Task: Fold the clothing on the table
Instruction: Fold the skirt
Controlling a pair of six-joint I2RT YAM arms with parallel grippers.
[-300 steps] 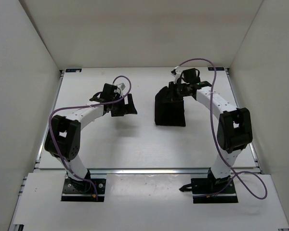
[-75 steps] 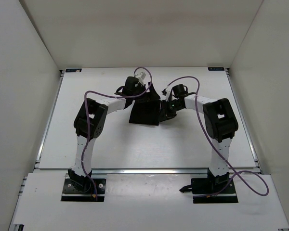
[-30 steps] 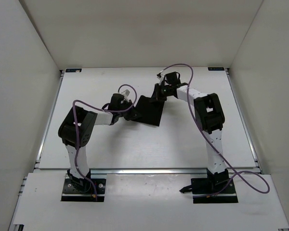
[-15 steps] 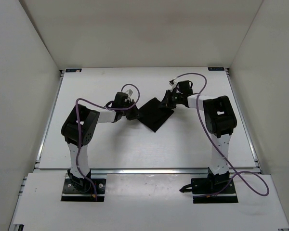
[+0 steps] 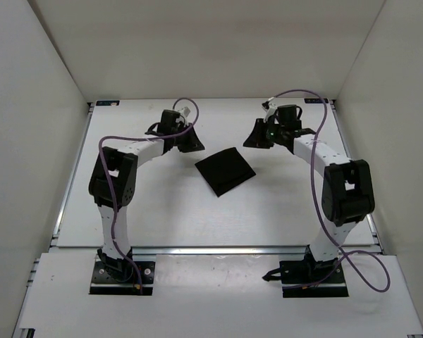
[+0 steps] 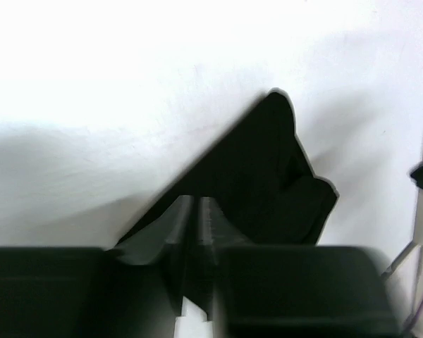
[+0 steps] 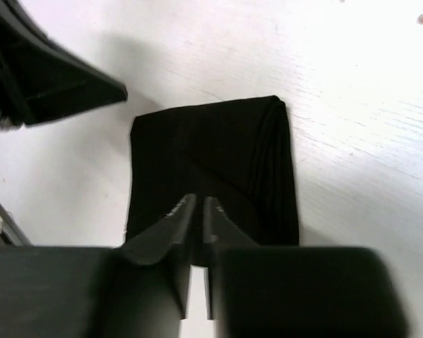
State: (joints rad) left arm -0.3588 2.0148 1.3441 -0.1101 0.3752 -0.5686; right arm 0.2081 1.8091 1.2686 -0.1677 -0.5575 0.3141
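From above, the plain black soft fabric garment (image 5: 225, 171) is lying as a small folded square, turned diamond-wise, at mid-depth on the large flat white matte tabletop (image 5: 162, 211). Half a second ago both arms were meeting over it. Now the left end effector (image 5: 190, 143) is hovering off its far left corner and the right end effector (image 5: 256, 135) off its far right, neither touching it. That is suggesting the fold is laid and the task is nearing its end. White walls (image 5: 211, 49) are enclosing the tabletop, and a metal rail (image 5: 218, 248) is running along its near edge.

The left wrist camera is showing its fingers (image 6: 180, 225) almost together, a bare slit between, gripping nothing. The garment is lying flat ahead and to the right, with one corner pointing away.

The right wrist camera is showing its own fingers (image 7: 176, 222) likewise pressed nearly closed and empty above the garment. The stacked layers are showing along the right edge, and bare, faintly streaked white surface is surrounding it.
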